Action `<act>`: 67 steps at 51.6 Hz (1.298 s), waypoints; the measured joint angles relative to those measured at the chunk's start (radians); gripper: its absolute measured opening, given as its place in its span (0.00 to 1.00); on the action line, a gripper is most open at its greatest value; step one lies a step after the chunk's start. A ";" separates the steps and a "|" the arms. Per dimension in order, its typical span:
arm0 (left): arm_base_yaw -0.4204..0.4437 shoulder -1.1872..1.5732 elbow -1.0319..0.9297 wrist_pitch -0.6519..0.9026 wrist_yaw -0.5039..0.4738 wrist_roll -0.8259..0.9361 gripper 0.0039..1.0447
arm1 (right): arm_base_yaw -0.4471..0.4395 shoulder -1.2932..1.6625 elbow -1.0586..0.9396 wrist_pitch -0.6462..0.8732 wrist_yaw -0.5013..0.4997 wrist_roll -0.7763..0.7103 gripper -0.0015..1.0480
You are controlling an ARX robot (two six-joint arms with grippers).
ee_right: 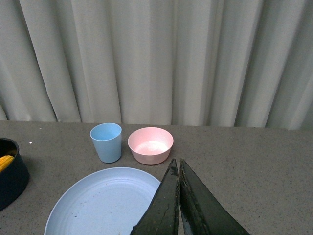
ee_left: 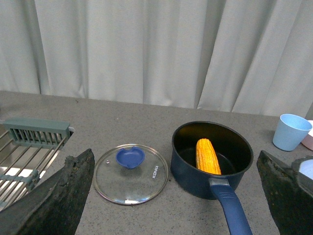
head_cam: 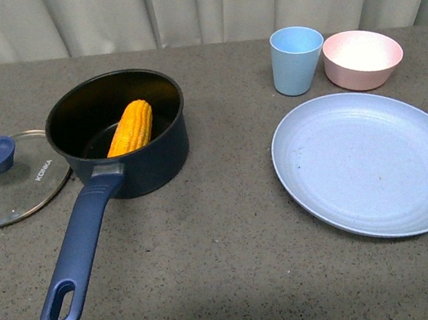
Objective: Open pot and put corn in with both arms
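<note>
The dark navy pot (head_cam: 141, 169) stands open at the table's left, its long blue handle (head_cam: 81, 254) pointing toward me. The yellow-orange corn (head_cam: 130, 128) lies inside it, leaning on the wall. The glass lid (head_cam: 2, 181) with a blue knob lies flat on the table left of the pot. Neither arm shows in the front view. In the left wrist view my left gripper (ee_left: 176, 191) is open and empty, held back above the lid (ee_left: 131, 174), the pot (ee_left: 195, 178) and the corn (ee_left: 207, 156). In the right wrist view my right gripper (ee_right: 179, 165) is shut and empty above the plate's edge.
A large light-blue plate (head_cam: 372, 165) lies at the right, with a blue cup (head_cam: 296, 60) and a pink bowl (head_cam: 362, 58) behind it. A metal drying rack (ee_left: 29, 147) sits past the lid in the left wrist view. Grey curtains hang behind the table.
</note>
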 joint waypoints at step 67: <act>0.000 0.000 0.000 0.000 0.000 0.000 0.94 | 0.000 -0.374 0.001 -0.378 -0.002 -0.002 0.54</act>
